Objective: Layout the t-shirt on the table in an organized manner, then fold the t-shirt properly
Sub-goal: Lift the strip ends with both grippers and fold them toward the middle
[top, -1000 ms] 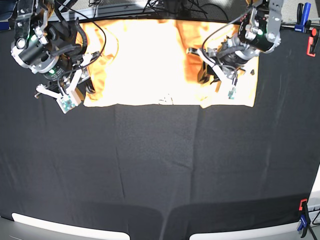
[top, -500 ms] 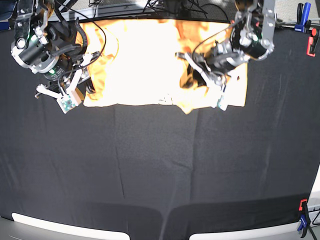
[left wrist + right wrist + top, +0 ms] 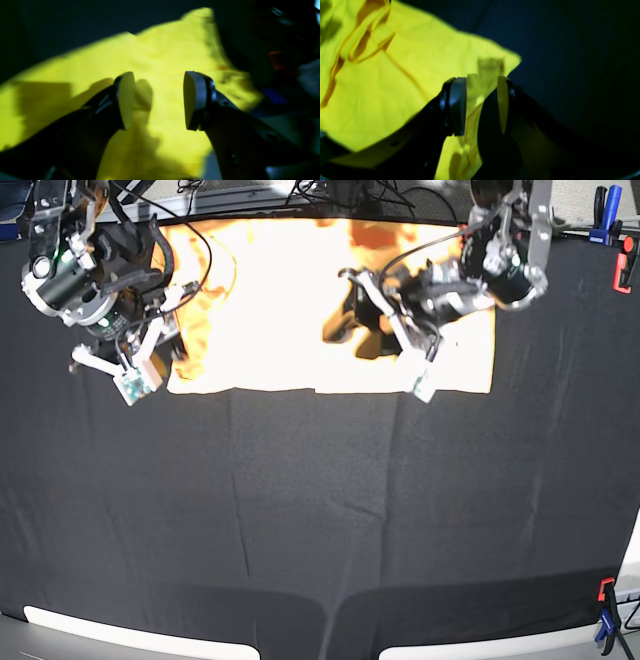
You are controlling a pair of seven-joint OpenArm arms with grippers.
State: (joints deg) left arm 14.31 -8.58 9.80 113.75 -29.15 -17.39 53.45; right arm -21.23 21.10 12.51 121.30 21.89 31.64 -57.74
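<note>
The shirt [image 3: 290, 310] lies at the table's [image 3: 320, 520] top edge, mid-fold. Left gripper [image 3: 155, 100] hovers wide; right gripper [image 3: 480, 105] seems narrowly open above the hem. Next: regrasp, fold inward.

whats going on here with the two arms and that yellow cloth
A two-arm robot is working on a pale orange-yellow t-shirt lying at the far end of a black-covered table. The left gripper hovers open over the cloth, nothing between its fingers. The right gripper hovers above the shirt's other edge, jaws narrowly apart with nothing between them. The shirt looks partly folded, not finished.
</note>
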